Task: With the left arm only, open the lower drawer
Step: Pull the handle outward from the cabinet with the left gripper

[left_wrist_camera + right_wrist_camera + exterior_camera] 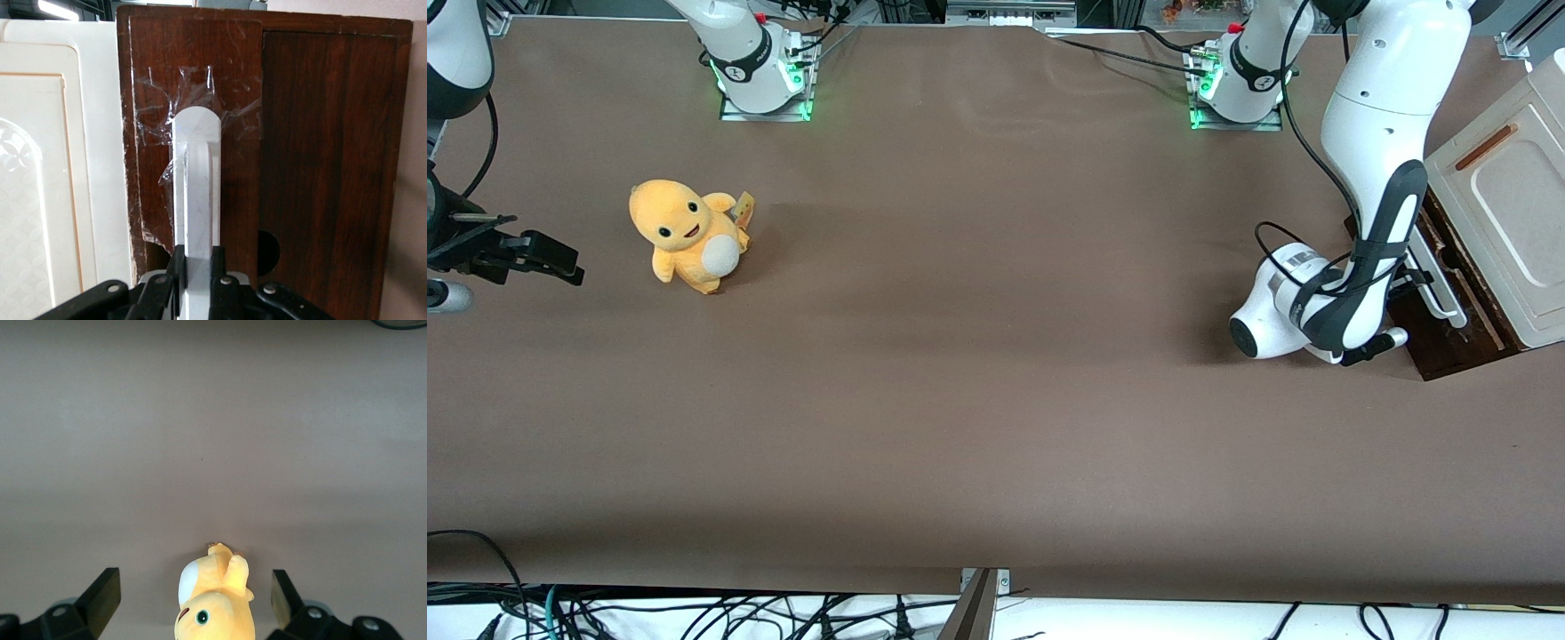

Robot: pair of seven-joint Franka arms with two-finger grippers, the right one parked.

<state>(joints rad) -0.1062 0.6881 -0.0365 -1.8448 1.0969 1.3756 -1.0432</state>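
The lower drawer's dark brown wooden front (230,87) fills the left wrist view, with clear tape stuck round the end of its white bar handle (197,187). My left gripper (198,265) is shut on that handle, one black finger pressed against each side of the bar. In the front view the drawer front (1463,333) stands at the working arm's end of the table. The left arm (1369,204) bends down in front of it, and its gripper (1421,281) is at the handle (1443,298), mostly hidden by the wrist.
A cream panel with an orange-brown slot (1507,191) sits beside the drawer front, and it also shows as the cream panel (40,187) in the left wrist view. An orange plush toy (687,236) stands toward the parked arm's end of the table.
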